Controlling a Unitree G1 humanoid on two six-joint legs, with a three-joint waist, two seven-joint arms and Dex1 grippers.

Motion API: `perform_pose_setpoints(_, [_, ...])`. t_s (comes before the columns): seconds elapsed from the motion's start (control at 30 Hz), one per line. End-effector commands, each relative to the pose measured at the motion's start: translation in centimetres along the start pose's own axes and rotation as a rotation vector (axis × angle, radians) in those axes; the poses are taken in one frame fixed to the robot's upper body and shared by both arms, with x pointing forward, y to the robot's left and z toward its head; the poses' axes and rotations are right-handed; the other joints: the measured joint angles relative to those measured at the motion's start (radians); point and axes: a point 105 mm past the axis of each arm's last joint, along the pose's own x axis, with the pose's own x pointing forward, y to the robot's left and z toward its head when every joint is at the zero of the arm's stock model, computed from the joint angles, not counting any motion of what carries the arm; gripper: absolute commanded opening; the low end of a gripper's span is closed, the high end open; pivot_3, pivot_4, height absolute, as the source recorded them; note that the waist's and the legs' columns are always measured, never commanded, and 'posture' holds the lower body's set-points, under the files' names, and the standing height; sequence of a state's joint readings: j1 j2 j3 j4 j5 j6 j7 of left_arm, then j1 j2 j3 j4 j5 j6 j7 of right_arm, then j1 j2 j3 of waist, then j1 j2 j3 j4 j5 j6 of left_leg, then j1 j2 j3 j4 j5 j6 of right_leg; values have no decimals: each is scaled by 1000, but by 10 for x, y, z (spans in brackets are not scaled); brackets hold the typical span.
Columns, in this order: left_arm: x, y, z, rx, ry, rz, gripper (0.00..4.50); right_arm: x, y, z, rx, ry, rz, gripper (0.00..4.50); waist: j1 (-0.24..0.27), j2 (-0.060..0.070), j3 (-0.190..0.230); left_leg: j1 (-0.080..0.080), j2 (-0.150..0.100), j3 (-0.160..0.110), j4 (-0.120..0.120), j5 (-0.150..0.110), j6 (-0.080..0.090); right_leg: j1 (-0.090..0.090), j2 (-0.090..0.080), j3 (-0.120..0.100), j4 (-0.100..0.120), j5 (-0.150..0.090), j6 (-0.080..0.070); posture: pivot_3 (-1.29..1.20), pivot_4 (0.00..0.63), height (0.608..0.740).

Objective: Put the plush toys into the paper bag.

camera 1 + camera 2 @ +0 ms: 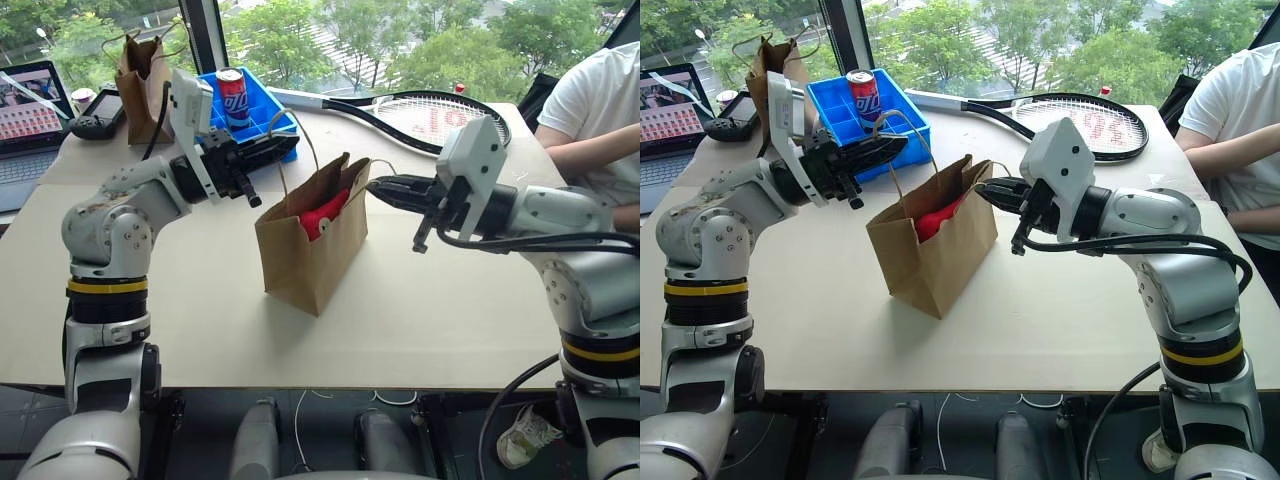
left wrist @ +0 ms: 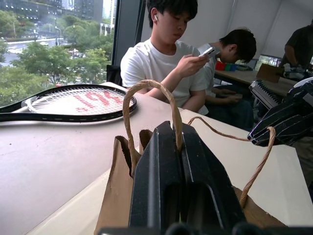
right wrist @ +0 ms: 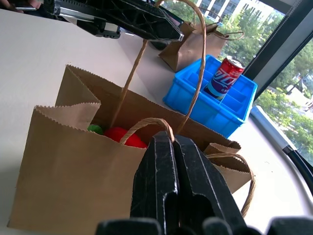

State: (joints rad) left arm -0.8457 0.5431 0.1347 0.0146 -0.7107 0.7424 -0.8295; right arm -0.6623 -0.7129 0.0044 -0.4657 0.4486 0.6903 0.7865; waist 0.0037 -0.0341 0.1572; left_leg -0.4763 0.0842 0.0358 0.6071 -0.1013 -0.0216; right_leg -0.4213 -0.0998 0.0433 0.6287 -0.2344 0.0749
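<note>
The paper bag [image 1: 305, 250] stands mid-table with its mouth held apart. Inside it lies the red plush toy [image 1: 322, 216], and beside that a bit of the green plush toy [image 3: 95, 129] shows in the right wrist view. My left gripper [image 1: 290, 143] is shut on the bag's far twisted handle [image 2: 146, 85], up by the bag's left top corner. My right gripper [image 1: 375, 187] is shut on the near handle [image 3: 146, 122] at the bag's right top edge. The two grippers point toward each other across the bag's mouth.
A blue bin [image 1: 268, 103] holding a soda can [image 1: 232, 96] stands behind the bag, next to a narrower darker bag [image 1: 140, 75]. A tennis racket [image 1: 430, 115] lies at the back right, a laptop [image 1: 30, 110] far left. A seated person [image 1: 600, 110] is at the right edge.
</note>
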Motion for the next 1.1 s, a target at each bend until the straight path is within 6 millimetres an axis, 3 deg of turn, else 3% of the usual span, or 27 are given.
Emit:
perform_pose_setpoints(0.03, [-2,-7,2,26,31,-38,291,-8,5,14,23,-36,30,851,0,0,0,0,0,0,0,0,0,0,0,0,0,0,0,0,150,740])
perform_pose_setpoints(0.2, [-18,-9,4,8,77,-81,1849,-19,2,29,77,-75,50,2512,-4,0,0,0,0,0,0,0,0,-1,0,0,1,0,0,0,150,740])
perform_pose_setpoints(0.37, [-48,0,17,37,99,-68,3647,-45,-21,53,129,-159,7,4314,-4,0,0,0,0,0,0,0,0,-1,0,0,0,-2,-5,0,150,740])
perform_pose_setpoints(0.43, [-59,3,24,43,85,-63,4375,-53,-29,59,151,-185,-20,4500,-4,0,0,0,0,0,-1,0,0,-1,0,0,0,-3,-6,0,150,740])
perform_pose_setpoints(0.5, [-77,-3,23,85,105,-95,4444,-61,-27,56,208,-144,2,4500,-4,0,0,0,1,0,-1,0,0,-1,0,0,0,-3,-6,0,150,740])
perform_pose_setpoints(0.57, [-96,-20,4,74,221,-172,4444,-65,-15,46,284,-87,57,4500,-11,0,0,0,1,0,-1,0,0,-1,0,0,0,-4,-7,0,150,740])
perform_pose_setpoints(0.67, [-110,-26,-14,47,297,-169,4444,-66,0,35,353,-36,111,4500,-15,0,0,1,1,1,-3,-1,0,-1,-1,0,0,-5,-10,0,150,740])
perform_pose_setpoints(0.77, [-112,-32,-32,36,315,-168,4500,-53,13,7,393,42,107,3820,-11,0,0,0,2,0,-3,-2,-2,-2,-1,-1,1,-5,-10,0,150,740])
perform_pose_setpoints(0.9, [-83,-41,-49,25,260,-142,4500,-24,17,-31,341,128,20,2416,-10,0,0,1,1,1,0,-5,-8,-1,-2,-1,0,-4,-12,0,150,740])
perform_pose_setpoints(1.1, [-71,-50,-66,35,260,-101,4500,7,29,-56,294,146,-35,399,-14,0,0,0,1,1,2,-1,-3,-1,-1,0,1,-2,-11,0,150,740])
